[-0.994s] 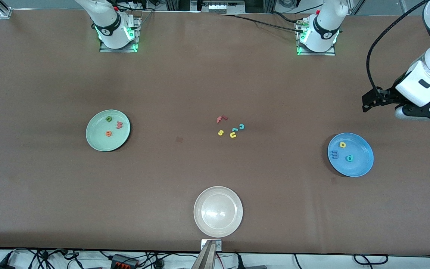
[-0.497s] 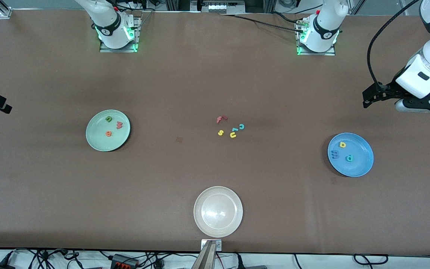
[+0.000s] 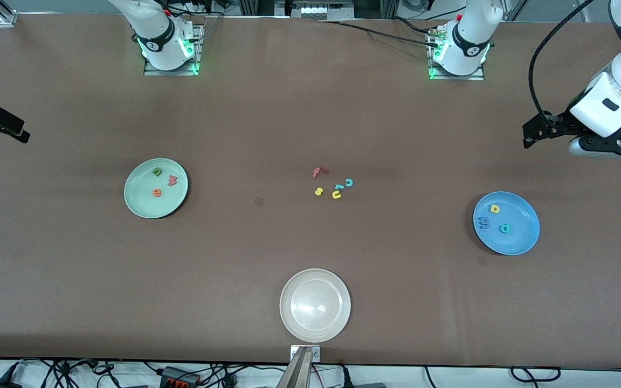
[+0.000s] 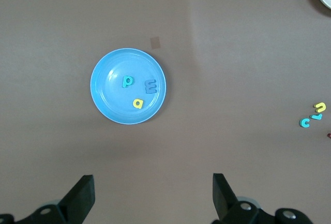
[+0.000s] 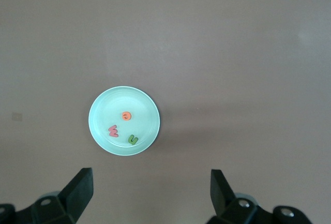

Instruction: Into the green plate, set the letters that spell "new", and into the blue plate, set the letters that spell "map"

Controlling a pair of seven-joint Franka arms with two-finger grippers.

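The green plate [image 3: 133, 200] lies toward the right arm's end of the table. On it are the green "n" [image 3: 157, 172], the pinkish-red "w" [image 3: 172, 180] and the orange "e" [image 3: 156, 192]. The blue plate [image 3: 522, 238] lies toward the left arm's end and holds the yellow "a" [image 3: 495, 208], the blue "m" [image 3: 483, 221] and the teal "p" [image 3: 504, 228]. My left gripper [image 4: 152, 182] hangs open and empty high beside the blue plate [image 4: 103, 105]. My right gripper [image 5: 151, 177] hangs open and empty high beside the green plate [image 5: 101, 131].
A beige-white plate [image 3: 289, 323] sits near the table's front edge. Loose letters lie mid-table: a red "f" [image 3: 318, 172], a teal "c" [image 3: 349, 182], a yellow "s" [image 3: 318, 191] and a yellow "u" [image 3: 337, 195].
The right gripper has come further into the front view, toward the bases' side. The left hand has shifted slightly the same way. Both stay open; no letter moved.
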